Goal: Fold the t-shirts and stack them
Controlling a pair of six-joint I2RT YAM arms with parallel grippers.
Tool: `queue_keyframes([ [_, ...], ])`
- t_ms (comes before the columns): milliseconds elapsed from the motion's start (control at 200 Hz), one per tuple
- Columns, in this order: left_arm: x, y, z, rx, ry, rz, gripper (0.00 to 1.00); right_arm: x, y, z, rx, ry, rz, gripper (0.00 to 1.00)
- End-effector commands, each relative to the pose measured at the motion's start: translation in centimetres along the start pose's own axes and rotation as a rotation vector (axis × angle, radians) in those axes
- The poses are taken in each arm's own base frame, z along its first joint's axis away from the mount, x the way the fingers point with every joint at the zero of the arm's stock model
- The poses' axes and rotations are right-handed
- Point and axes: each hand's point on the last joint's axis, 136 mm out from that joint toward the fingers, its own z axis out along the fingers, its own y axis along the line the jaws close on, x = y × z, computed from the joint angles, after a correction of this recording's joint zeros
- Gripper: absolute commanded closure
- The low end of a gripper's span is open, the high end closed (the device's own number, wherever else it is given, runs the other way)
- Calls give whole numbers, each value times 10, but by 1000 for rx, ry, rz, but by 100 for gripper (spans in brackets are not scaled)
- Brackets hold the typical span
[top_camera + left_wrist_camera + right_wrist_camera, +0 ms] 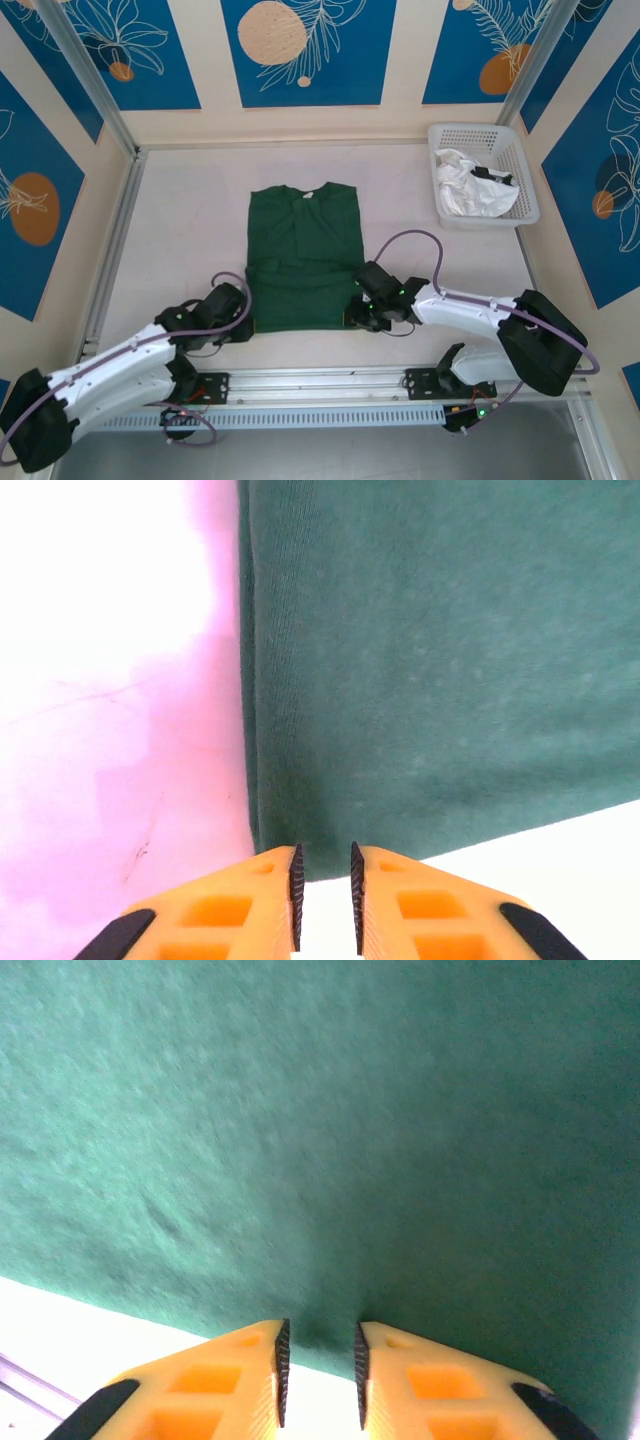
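The dark green t-shirt lies flat in the middle of the table, sleeves folded in, collar toward the back. My left gripper sits at its near left corner. In the left wrist view the fingertips stand slightly open over the shirt's corner, with green cloth between them. My right gripper is at the near right corner. Its jaws are slightly open at the green hem, holding nothing. A white t-shirt lies crumpled in the basket.
The white lattice basket stands at the back right of the table. A metal rail runs along the near edge by the arm bases. Blue patterned walls enclose the table on three sides.
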Motion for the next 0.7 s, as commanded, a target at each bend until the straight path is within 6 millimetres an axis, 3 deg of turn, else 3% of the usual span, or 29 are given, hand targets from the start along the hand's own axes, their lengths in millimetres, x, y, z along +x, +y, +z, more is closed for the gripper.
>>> queue_keyframes([
  [0,-7,-8,-12,17,-19,-1,78,-12,4,-14,53,-58,-2,72],
  [155,-39,-43,-19,82,-60,47,78,-33,34,-12,53,-73,-61,73],
  [320,-70,-70,-13,95,-106,86,71,-45,61,9,80,-49,-119,74],
  [515,-96,-72,-8,15,-142,93,65,-59,77,34,133,-24,-149,74],
  [695,-102,-62,-12,-29,-174,89,59,-80,77,44,194,-45,-150,74],
])
